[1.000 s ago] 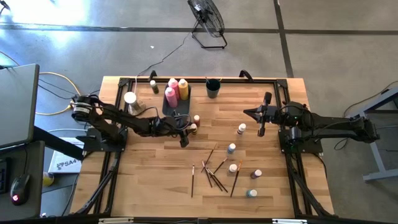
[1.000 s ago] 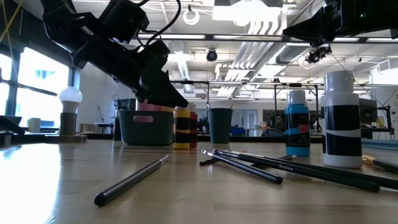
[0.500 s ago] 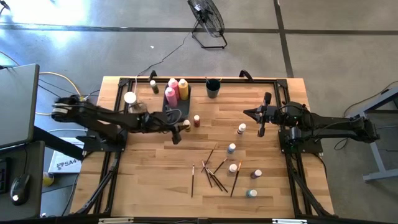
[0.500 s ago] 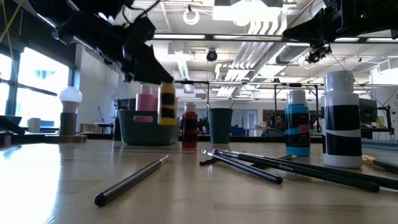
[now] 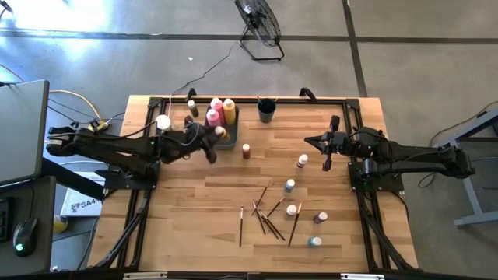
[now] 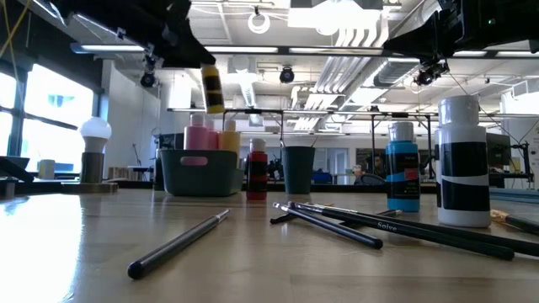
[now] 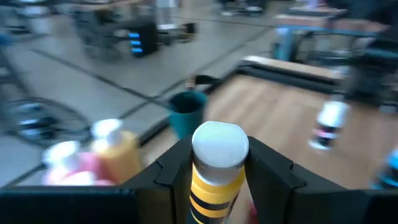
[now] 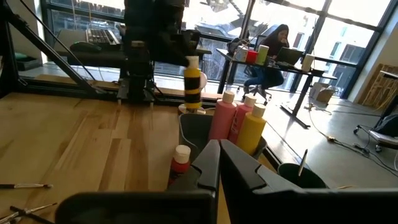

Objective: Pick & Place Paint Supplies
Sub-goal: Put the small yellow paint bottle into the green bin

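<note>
The yellow-and-black paint bottle hangs pinched in the left gripper above the dark bin, which already holds two pink squeeze bottles and one yellow. Left on the surface: seven small bottles, roughly six paintbrushes. Right gripper waits pressed together.

Left gripper, arm extended level, fingers clamped on an object between them. Right gripper closed, arm idle.

Small yellow black-striped bottle upright in the air above the bin, red bottle beside it, brushes seemingly loosely crossed mid-table
</note>
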Controlling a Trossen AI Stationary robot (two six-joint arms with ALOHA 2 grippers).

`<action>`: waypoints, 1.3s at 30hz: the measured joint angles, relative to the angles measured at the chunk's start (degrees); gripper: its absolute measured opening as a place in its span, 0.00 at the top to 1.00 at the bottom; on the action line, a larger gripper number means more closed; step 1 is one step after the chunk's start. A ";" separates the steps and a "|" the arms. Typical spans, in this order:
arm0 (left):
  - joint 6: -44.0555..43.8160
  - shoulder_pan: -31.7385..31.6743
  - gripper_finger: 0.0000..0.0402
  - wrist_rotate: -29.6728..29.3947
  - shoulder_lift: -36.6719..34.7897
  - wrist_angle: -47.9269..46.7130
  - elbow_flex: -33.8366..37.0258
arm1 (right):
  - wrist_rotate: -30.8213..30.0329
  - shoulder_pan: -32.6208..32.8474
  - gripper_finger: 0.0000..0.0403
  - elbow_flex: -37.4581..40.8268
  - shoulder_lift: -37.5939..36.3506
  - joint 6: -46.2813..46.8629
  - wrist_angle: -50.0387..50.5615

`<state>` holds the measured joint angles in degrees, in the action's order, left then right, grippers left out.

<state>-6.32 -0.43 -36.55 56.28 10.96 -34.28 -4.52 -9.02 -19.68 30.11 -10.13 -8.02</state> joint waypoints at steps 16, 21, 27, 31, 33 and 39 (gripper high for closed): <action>-0.54 0.00 0.69 -20.52 15.71 15.75 -0.02 | -0.04 0.02 0.99 0.00 0.00 0.00 -0.37; -1.64 0.00 0.69 -21.25 20.63 19.80 -0.28 | -0.06 0.02 0.99 0.00 0.00 0.00 -0.37; -2.83 -0.97 0.69 -22.00 25.83 16.78 -5.59 | -0.04 0.02 0.99 0.00 0.01 0.13 -0.37; -5.03 -4.33 0.69 -18.86 29.07 9.17 -10.49 | -0.02 0.02 0.99 0.00 0.00 0.98 -0.37; -8.31 -6.27 0.69 -16.72 30.13 4.08 -12.54 | -0.04 0.00 0.99 0.00 0.02 1.00 -0.37; -15.65 -10.83 0.69 -13.48 31.83 -2.95 -14.36 | -0.02 0.02 0.99 0.00 0.01 1.03 -0.32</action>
<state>-21.97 -11.26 -50.03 88.10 8.01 -48.64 -4.54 -8.99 -19.68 30.12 -9.10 -8.34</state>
